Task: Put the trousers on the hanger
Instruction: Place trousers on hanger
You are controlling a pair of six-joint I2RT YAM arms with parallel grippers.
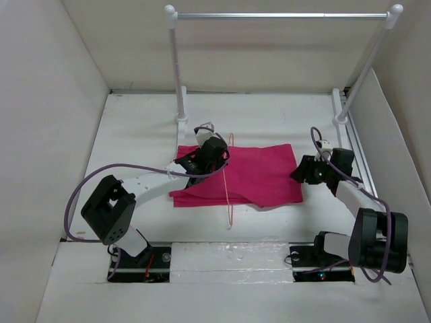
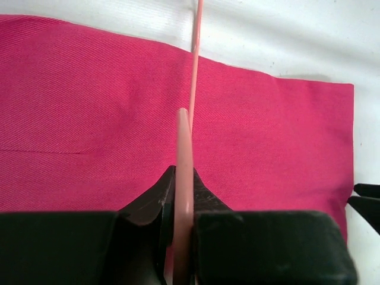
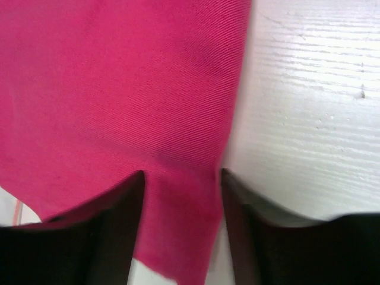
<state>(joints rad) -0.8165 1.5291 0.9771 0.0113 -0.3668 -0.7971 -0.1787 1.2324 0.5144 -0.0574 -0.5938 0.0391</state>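
The bright magenta-pink cloth trousers (image 1: 252, 176) lie spread flat in the middle of the white table (image 1: 135, 134), long side running left to right. The left gripper (image 1: 213, 160) sits over their left part and the right gripper (image 1: 300, 172) at their right edge. The thin pale pink wire hanger (image 1: 226, 195) crosses the trousers from far to near and sticks out past both long edges of the cloth. In the left wrist view the left gripper (image 2: 183, 173) is clamped tight on a flat pale pink part of the hanger (image 2: 193, 77). Its two black fingers (image 2: 148, 205) press that part from either side. From there the wire runs away over the trousers (image 2: 89, 119) and out past their far edge onto the table. At the right margin of that view the dark tips of the right gripper show just beside the cloth's right edge. In the right wrist view the right gripper (image 3: 181, 178) stands with its fingers (image 3: 116, 228) apart, straddling a strip along the edge of the trousers (image 3: 119, 83). The bare table (image 3: 309, 107) lies just to the right, and whether the tips touch the fabric cannot be told. At the far end a silver rail (image 1: 279, 15) rests on two white posts (image 1: 177, 67), well apart from the trousers.
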